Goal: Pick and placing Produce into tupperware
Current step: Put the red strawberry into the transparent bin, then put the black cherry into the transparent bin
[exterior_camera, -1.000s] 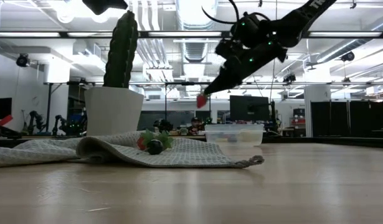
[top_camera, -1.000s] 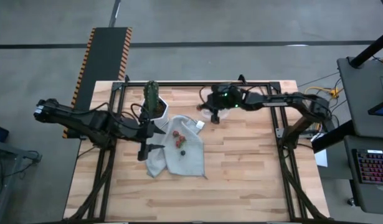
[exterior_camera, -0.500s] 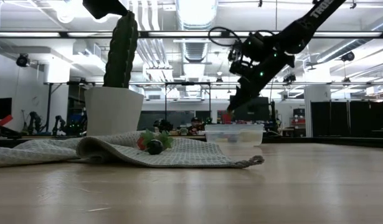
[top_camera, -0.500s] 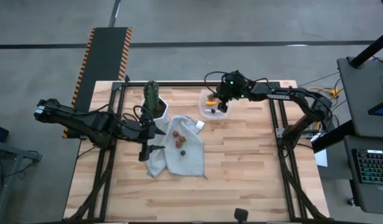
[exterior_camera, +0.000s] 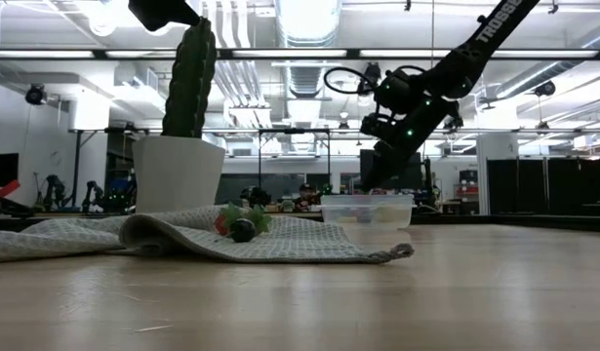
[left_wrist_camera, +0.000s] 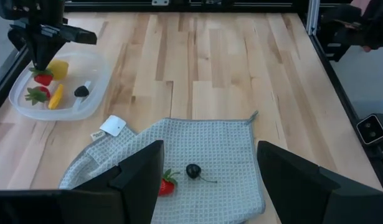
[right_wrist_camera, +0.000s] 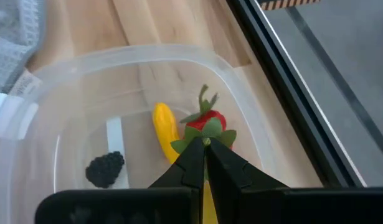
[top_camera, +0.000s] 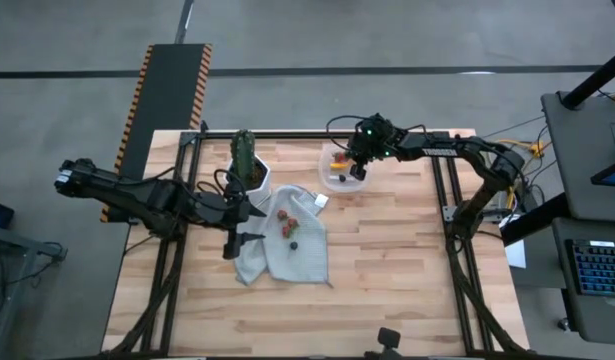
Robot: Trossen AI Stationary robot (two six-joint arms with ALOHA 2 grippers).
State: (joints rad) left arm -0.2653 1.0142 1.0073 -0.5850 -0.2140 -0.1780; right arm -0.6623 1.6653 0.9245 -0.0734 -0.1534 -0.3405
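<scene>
The clear tupperware (top_camera: 330, 160) (left_wrist_camera: 98, 78) stands at the far middle of the table. It holds a lemon (left_wrist_camera: 59, 68), a yellow-orange piece (right_wrist_camera: 165, 130), a dark berry (right_wrist_camera: 105, 169) and a strawberry (left_wrist_camera: 35, 94). My right gripper (left_wrist_camera: 43, 65) (right_wrist_camera: 205, 144) points down into it, shut on another red strawberry (left_wrist_camera: 43, 78). My left gripper (left_wrist_camera: 210, 186) hovers open above the grey cloth (top_camera: 287, 250). On the cloth lie three strawberries (left_wrist_camera: 168, 185) and a dark cherry (left_wrist_camera: 192, 170). My right gripper pinches the strawberry's green leafy top (right_wrist_camera: 207, 133) between its two fingertips. The fingers slant down from the table's right side. The berry hangs below the fingertips inside the tupperware's outline; whether it touches the bottom I cannot tell.
A green cactus in a white pot (top_camera: 245, 165) (exterior_camera: 178, 171) stands at the cloth's far left corner. A white tag (left_wrist_camera: 113, 126) sticks out at the cloth's edge near the tupperware. Bare wood lies to the right and near side.
My right gripper has carried the strawberry toward the table's right edge and down, from above the tupperware's cloth-side rim to low over its inside. Its fingers have tipped steeper, and it has stayed shut.
</scene>
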